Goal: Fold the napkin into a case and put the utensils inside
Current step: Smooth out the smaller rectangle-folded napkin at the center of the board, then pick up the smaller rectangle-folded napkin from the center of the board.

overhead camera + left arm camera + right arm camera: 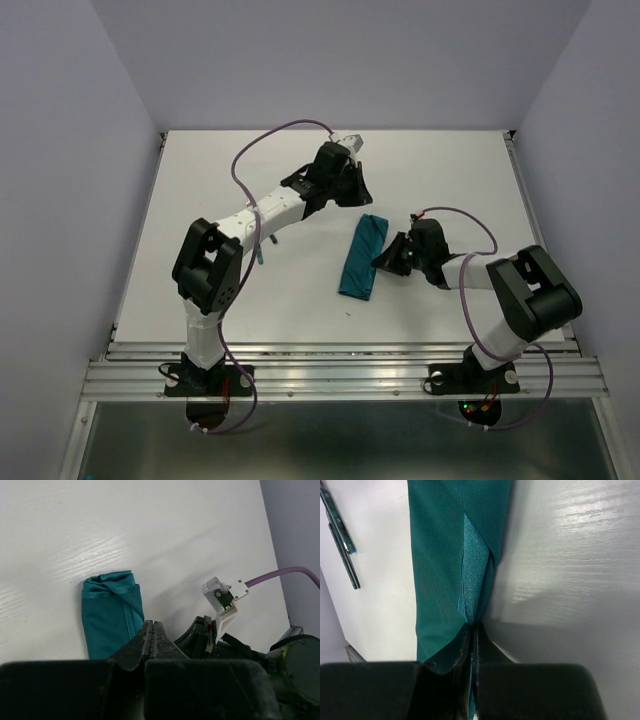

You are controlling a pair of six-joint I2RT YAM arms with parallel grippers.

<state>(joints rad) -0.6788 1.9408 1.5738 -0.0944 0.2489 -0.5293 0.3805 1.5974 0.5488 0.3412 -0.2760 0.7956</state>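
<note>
Folding looks largely done: the napkin [362,258] lies as a narrow, long strip near the middle of the bench [200,170], running near to far, with layered flaps along its right edge. Whether it makes a usable pouch I cannot tell. The utensils [340,535] lie on the bench apart to the left of the cloth, partly under the left forearm in the overhead view, so loading them is not yet done. The right tool [472,632] comes in low from the right, forearm nearly flat to the bench, fingers closed and pinching the folded right edge. The left tool [152,630] hangs above the strip's far end, arm stretched far, fingers pressed together and holding nothing.
</note>
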